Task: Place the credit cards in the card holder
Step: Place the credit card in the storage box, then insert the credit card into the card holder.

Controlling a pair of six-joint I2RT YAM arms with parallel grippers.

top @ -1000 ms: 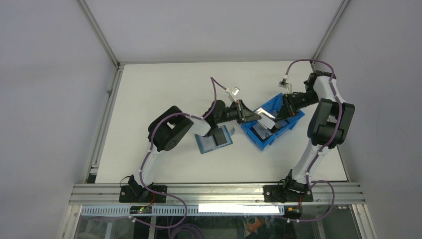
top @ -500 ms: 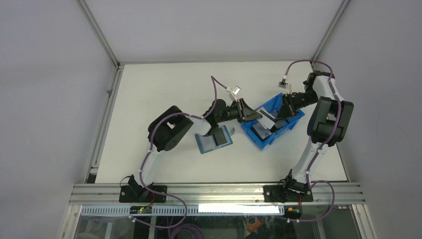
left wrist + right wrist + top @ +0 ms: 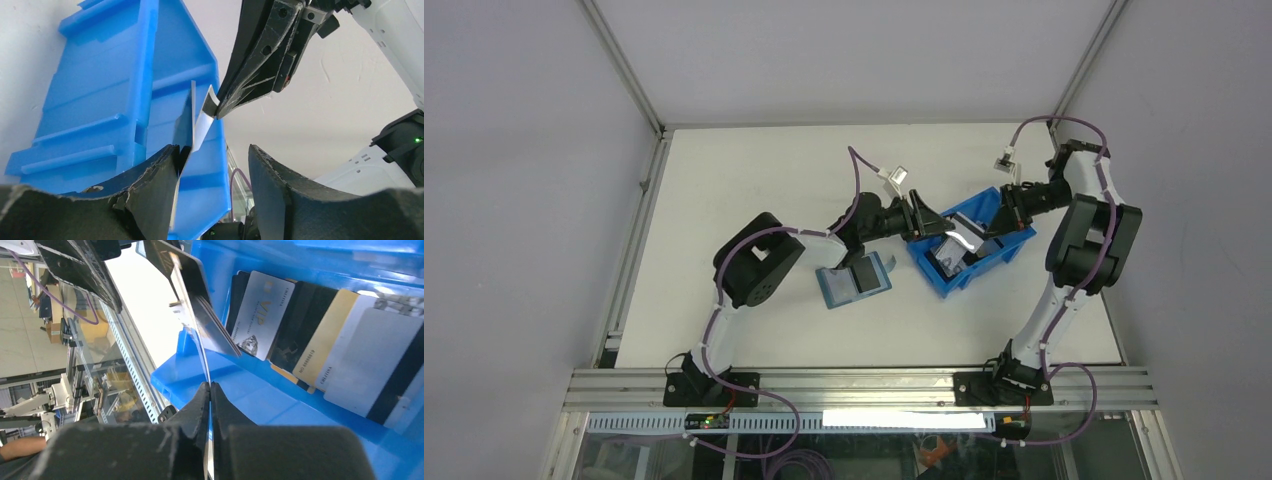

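Blue plastic bin (image 3: 927, 270) holds the loose credit cards (image 3: 320, 340), fanned flat: white, black, gold and grey. One pale card (image 3: 201, 131) stands on edge above it, pinched tight in the right gripper (image 3: 210, 390), probably offered so the left gripper (image 3: 212, 152) can take it. The left jaws stand apart astride its free end, and whether they touch it is unclear. The card holder (image 3: 856, 280) lies open on the table (image 3: 724, 200) just left of the bin, ready to receive

Edge-on view
Ahead of the right gripper (image 3: 210, 386), the card (image 3: 198, 342) shows only its edge; its face is hidden.
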